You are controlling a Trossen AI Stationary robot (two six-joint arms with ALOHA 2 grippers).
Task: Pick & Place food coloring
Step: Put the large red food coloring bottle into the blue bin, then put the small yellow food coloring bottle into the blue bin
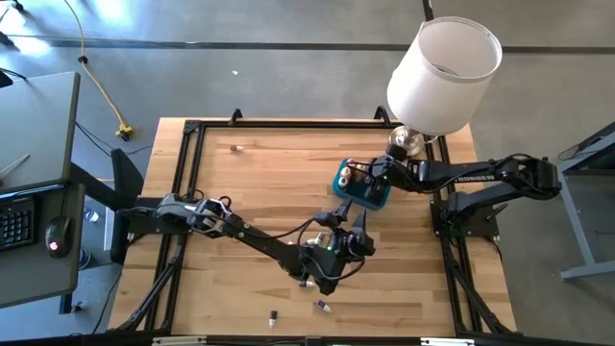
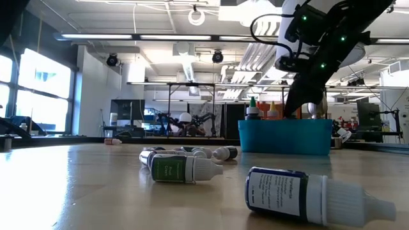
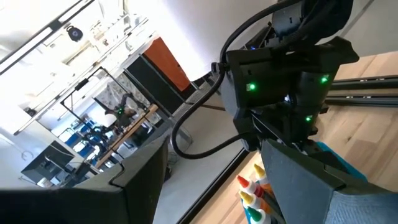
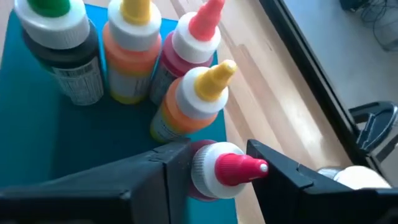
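Observation:
The teal bin sits right of the table's centre. Standing in it are a green-capped dark bottle, two yellow-capped bottles and a red-capped one. My right gripper hangs over the bin's edge, shut on another red-capped bottle. My left gripper hovers open just near of the bin, holding nothing. More bottles lie on their sides on the table: a green-labelled one, a dark one, and a cluster behind them. My right gripper pinches the red-capped bottle between its two fingers at the white shoulder just under the cap, coming from above. The bottle is tilted, with its cap tip against the other finger. Its body is hidden below the fingers, so I cannot tell whether it rests in the bin.
A white lampshade stands at the table's far right corner, close to the right arm. Loose bottles lie near the front edge, and one small item sits far left. A black frame borders the wooden top.

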